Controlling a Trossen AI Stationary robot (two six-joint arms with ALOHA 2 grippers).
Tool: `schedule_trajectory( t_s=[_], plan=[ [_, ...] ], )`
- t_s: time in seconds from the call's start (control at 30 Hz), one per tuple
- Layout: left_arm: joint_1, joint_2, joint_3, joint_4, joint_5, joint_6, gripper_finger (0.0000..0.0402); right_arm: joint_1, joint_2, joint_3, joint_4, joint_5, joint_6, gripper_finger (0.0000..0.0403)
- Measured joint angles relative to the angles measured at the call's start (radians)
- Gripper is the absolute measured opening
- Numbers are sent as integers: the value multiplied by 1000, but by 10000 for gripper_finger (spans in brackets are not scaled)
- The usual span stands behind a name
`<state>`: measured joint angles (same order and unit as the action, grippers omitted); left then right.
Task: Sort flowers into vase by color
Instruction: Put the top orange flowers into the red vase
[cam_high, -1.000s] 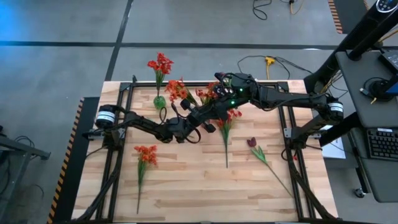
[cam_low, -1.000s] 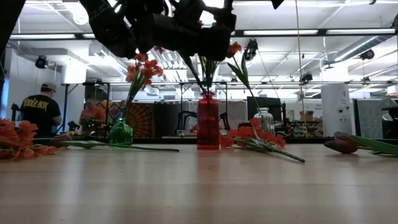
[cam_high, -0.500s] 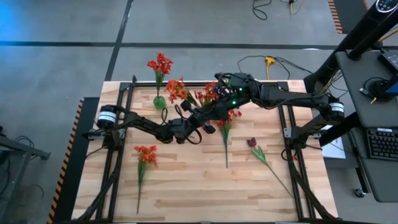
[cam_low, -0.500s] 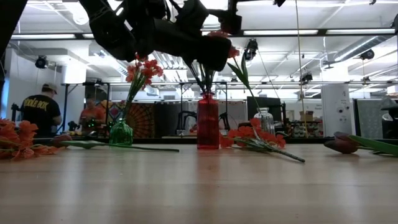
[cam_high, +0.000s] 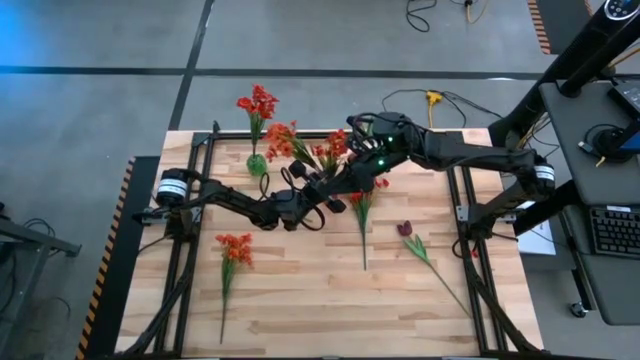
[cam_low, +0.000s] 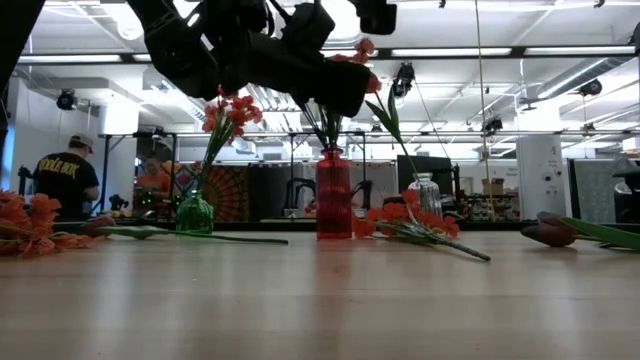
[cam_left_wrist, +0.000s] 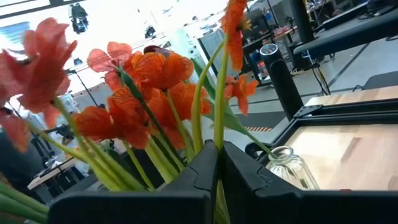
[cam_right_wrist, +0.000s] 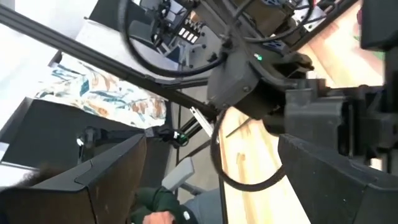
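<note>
My left gripper (cam_low: 338, 95) hangs just above the red vase (cam_low: 333, 205) at the table's far middle, shut on one flower's green stem (cam_left_wrist: 218, 118). That flower's orange bloom (cam_left_wrist: 233, 18) stands above the fingers. Several orange-red flowers (cam_high: 290, 145) stand with their stalks in the red vase. Another red flower (cam_high: 258, 103) stands in the green vase (cam_high: 257, 163). Four flowers lie flat on the boards: an orange one (cam_high: 235, 250), a red one (cam_high: 362, 200) and two maroon ones (cam_high: 405, 230). My right gripper (cam_high: 355, 125) is open and higher up, beside the blooms, with nothing between its fingers (cam_right_wrist: 106, 180). My left gripper pinches the green stem (cam_left_wrist: 217, 146) between its two shut fingers, below the bloom. The fingers come about level and lie across the stem, which stands nearly upright. A bit of green (cam_left_wrist: 219, 205) shows below the fingers. Whether the stem's lower end is in the red vase is hidden.
A clear glass vase (cam_low: 427, 195) stands right of the red vase. The near half of the wooden table (cam_high: 300, 320) holds only the lying stems. A black frame (cam_high: 470, 250) runs along the table's sides. People (cam_low: 65, 180) are in the room behind.
My right gripper, still open, has tipped a little but stayed near the blooms above the red vase; in the low view it now only shows at the top edge. My left gripper has kept its hold and place.
</note>
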<state>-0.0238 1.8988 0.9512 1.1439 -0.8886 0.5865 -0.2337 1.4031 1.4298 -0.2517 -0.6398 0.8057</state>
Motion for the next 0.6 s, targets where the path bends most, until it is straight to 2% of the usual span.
schedule_trajectory(
  t_s=[0.37, 0.6],
  plan=[
    [0, 0, 0, -2, 6, -1, 0, 0, -9, 103, -140, 4, -21, 357],
    [-2, -1, 0, -1, 10, -16, 0, 0, -23, 155, -363, 15, -223, 357]
  ],
)
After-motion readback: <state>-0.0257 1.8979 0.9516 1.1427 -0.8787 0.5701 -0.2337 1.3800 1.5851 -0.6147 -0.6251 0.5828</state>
